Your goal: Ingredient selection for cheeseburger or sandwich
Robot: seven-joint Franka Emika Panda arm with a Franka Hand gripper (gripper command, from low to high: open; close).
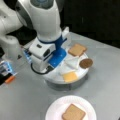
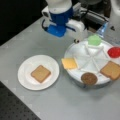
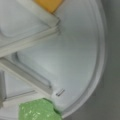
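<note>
Lying on the plate (image 2: 25, 81) at left in a front view: one toast (image 2: 40, 73), alone. Sitting in the divided tray (image 2: 75, 51) to the right: cheese (image 2: 69, 63), patty (image 2: 89, 78), second toast (image 2: 111, 70), tomato (image 2: 114, 52), lettuce (image 2: 94, 40). Hovering over the tray's far left edge: the gripper (image 2: 76, 40), fingers hidden, opening impossible to tell. Showing in the wrist view: lettuce (image 3: 37, 110) at the bottom, cheese (image 3: 48, 5) at the top, bare compartment between.
</note>
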